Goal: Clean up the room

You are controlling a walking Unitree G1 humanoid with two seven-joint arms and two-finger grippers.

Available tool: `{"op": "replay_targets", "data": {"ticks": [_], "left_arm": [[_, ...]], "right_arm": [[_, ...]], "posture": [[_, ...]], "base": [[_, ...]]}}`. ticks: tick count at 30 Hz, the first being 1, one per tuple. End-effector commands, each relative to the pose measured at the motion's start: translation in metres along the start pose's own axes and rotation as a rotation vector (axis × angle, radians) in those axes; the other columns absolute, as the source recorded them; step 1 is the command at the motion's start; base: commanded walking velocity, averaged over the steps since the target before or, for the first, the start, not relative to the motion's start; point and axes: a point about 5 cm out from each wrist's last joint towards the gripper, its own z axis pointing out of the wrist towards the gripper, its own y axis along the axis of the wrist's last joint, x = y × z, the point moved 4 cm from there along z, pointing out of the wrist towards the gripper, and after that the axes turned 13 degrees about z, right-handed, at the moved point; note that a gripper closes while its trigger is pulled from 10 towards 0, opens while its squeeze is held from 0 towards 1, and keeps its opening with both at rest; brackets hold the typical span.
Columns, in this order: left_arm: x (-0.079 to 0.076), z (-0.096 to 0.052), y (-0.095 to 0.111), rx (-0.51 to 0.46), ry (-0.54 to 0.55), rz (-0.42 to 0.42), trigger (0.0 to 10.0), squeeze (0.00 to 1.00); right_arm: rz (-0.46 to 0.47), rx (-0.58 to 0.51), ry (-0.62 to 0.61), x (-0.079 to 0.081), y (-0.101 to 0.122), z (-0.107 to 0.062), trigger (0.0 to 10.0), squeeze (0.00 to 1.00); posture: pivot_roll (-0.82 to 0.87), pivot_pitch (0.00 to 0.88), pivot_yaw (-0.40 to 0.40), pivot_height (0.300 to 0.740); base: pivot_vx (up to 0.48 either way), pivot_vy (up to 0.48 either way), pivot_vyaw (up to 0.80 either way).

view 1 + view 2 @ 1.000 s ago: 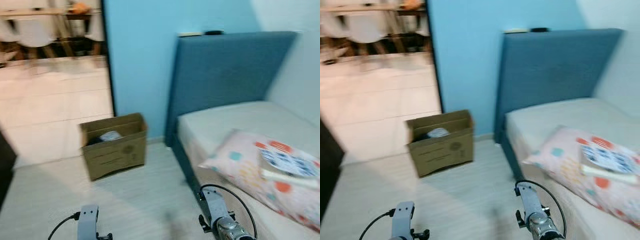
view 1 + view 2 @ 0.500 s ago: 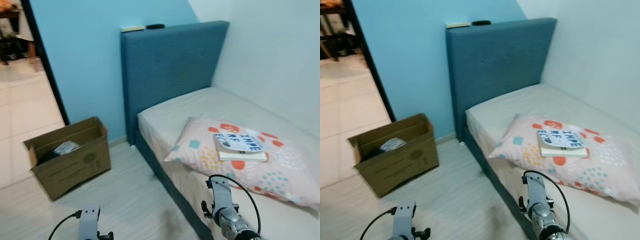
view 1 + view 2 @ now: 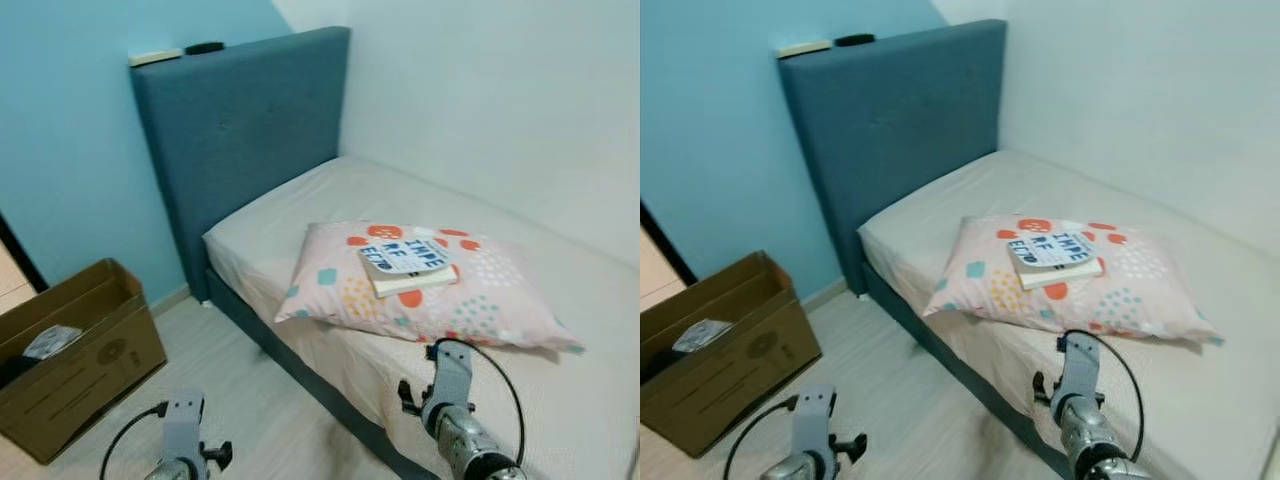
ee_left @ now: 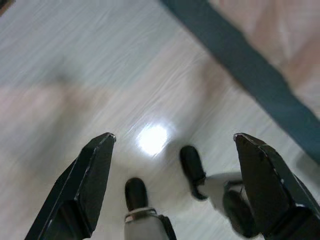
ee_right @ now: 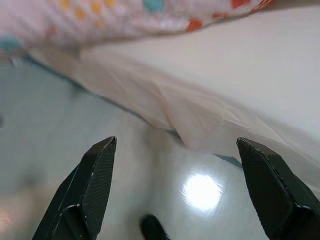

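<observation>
Right claw (image 5: 175, 190): we held its black fingers wide apart, empty, low beside the bed's edge.
Left claw (image 4: 172, 185): spread too, empty, over pale wood-grain floor (image 4: 75, 60).
Book (image 3: 405, 266): flat on the spotted soft pillow (image 3: 420, 300), ahead of our right claw.
Bed (image 3: 290, 215): beige sheet, blue padded headboard (image 3: 240, 130).
Box (image 3: 70, 360): open cardboard, far left.

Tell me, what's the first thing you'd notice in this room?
The spotty pillow on the bed, with a book lying on top of it. Next, the tall blue headboard against the blue wall, and an open cardboard box on the floor beside the bed.
</observation>
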Motion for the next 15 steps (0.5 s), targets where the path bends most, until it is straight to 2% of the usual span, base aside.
{"op": "replay_targets", "data": {"ticks": [1, 2, 4, 6, 8, 9, 10, 11, 12, 15], "left_arm": [[0.000, 0.001, 0.006, -0.022, -0.006, 0.008, 10.0, 0.00], [0.000, 0.001, 0.006, -0.022, -0.006, 0.008, 10.0, 0.00], [0.000, 0.003, 0.021, -0.068, -0.016, 0.019, 10.0, 0.00], [0.000, 0.003, 0.021, -0.068, -0.016, 0.019, 10.0, 0.00], [-0.002, 0.005, 0.038, -0.115, -0.029, 0.026, 10.0, 0.00], [-0.002, 0.005, 0.038, -0.115, -0.029, 0.026, 10.0, 0.00], [-0.007, 0.006, 0.052, -0.152, -0.045, 0.039, 10.0, 0.00], [-0.007, 0.006, 0.052, -0.152, -0.045, 0.039, 10.0, 0.00], [-0.011, 0.007, 0.061, -0.177, -0.056, 0.043, 10.0, 0.00], [-0.014, 0.008, 0.066, -0.194, -0.064, 0.043, 10.0, 0.00]], "right_arm": [[0.054, -0.022, 0.031, 0.007, 0.004, 0.001, 10.0, 0.00], [0.054, -0.022, 0.031, 0.007, 0.004, 0.001, 10.0, 0.00], [0.107, -0.041, 0.061, 0.012, 0.010, 0.001, 10.0, 0.00], [0.107, -0.041, 0.061, 0.012, 0.010, 0.001, 10.0, 0.00], [0.146, -0.059, 0.093, 0.018, 0.016, 0.002, 10.0, 0.00], [0.146, -0.059, 0.093, 0.018, 0.016, 0.002, 10.0, 0.00], [0.160, -0.068, 0.119, 0.023, 0.018, 0.002, 10.0, 0.00], [0.160, -0.068, 0.119, 0.023, 0.018, 0.002, 10.0, 0.00], [0.169, -0.072, 0.135, 0.026, 0.020, 0.002, 10.0, 0.00], [0.172, -0.074, 0.145, 0.028, 0.020, 0.002, 10.0, 0.00]], "posture": [[0.05, 0.000, -0.038, 0.740], [0.05, 0.000, -0.038, 0.740], [0.05, 0.000, -0.039, 0.740], [0.05, 0.000, -0.039, 0.740], [0.05, 0.000, -0.039, 0.740], [0.05, 0.000, -0.039, 0.740], [0.05, 0.000, -0.037, 0.740], [0.05, 0.000, -0.037, 0.740], [0.05, 0.000, -0.036, 0.740], [0.05, 0.000, -0.036, 0.740]], "base": [[0.000, 0.000, -0.71], [0.000, 0.000, -0.71], [0.000, 0.000, -0.71], [0.000, 0.000, -0.71], [0.000, 0.000, -0.71], [0.000, 0.000, -0.71], [0.000, 0.000, -0.71], [0.000, 0.000, -0.71], [0.000, 0.000, -0.71], [0.000, 0.000, -0.71]]}}
